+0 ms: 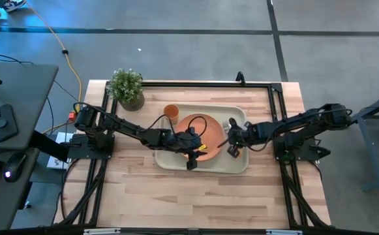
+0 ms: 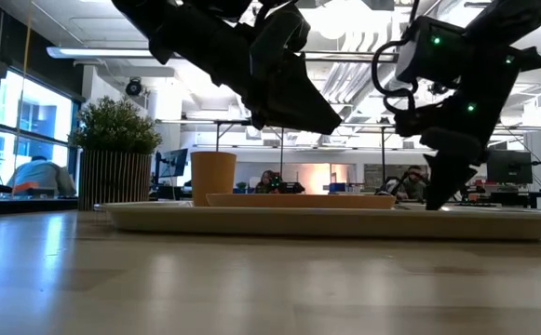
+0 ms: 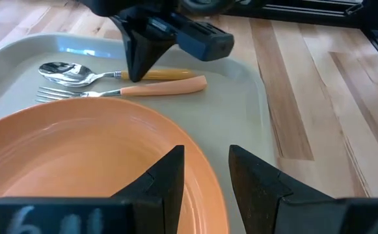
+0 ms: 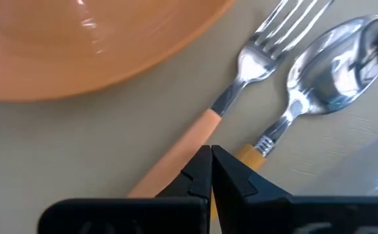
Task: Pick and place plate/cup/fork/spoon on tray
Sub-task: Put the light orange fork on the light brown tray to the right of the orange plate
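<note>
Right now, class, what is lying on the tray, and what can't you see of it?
On the tray sit the cup, plate, fork and spoon. The left tool hides part of the plate; the right tool covers the spoon's handle end.

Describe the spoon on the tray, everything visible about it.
The spoon is slim, with a shiny silver oval bowl, a thin metal neck with a ribbed collar, and a tan-orange handle that looks like plastic. It lies flat, bowl facing up, on the pale tray, right beside the fork and roughly parallel to it, on the side away from the orange plate. The right tool, fingers shut, sits over its handle; whether they touch it cannot be told.
</note>
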Motion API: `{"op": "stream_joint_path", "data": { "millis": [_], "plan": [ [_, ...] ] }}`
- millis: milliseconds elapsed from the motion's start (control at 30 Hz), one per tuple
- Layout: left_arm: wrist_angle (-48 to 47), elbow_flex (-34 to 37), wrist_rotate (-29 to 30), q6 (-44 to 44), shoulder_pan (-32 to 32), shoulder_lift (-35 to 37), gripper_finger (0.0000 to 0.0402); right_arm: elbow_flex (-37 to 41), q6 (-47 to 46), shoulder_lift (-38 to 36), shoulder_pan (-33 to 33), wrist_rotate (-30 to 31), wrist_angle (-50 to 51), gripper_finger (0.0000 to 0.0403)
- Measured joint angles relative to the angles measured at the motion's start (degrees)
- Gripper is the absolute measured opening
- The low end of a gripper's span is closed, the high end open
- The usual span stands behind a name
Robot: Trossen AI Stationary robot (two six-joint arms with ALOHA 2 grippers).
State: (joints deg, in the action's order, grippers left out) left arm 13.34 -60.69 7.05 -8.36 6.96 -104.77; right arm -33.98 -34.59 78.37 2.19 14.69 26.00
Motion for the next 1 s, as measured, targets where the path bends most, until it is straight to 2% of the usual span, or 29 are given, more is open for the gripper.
{"op": "stream_joint_path", "data": {
  "millis": [433,700,833,1000],
  "plan": [
    [0.0,0.0,0.0,0.02,-0.07,0.0,0.0113,0.02,-0.15,0.04,0.5,-4.14,0.71,0.0],
    [-0.22,0.0,0.0,0.02,-0.07,0.0,0.0113,0.04,-0.13,0.07,0.5,-4.64,0.68,0.0],
    [-0.22,0.0,0.0,0.02,-0.07,0.0,0.0113,0.04,0.06,0.07,0.51,-6.81,-1.22,0.0],
    [-0.24,-0.02,0.0,0.02,-0.07,0.0,0.0113,0.04,1.15,0.07,0.51,-6.49,-3.08,0.0]
  ]
}}
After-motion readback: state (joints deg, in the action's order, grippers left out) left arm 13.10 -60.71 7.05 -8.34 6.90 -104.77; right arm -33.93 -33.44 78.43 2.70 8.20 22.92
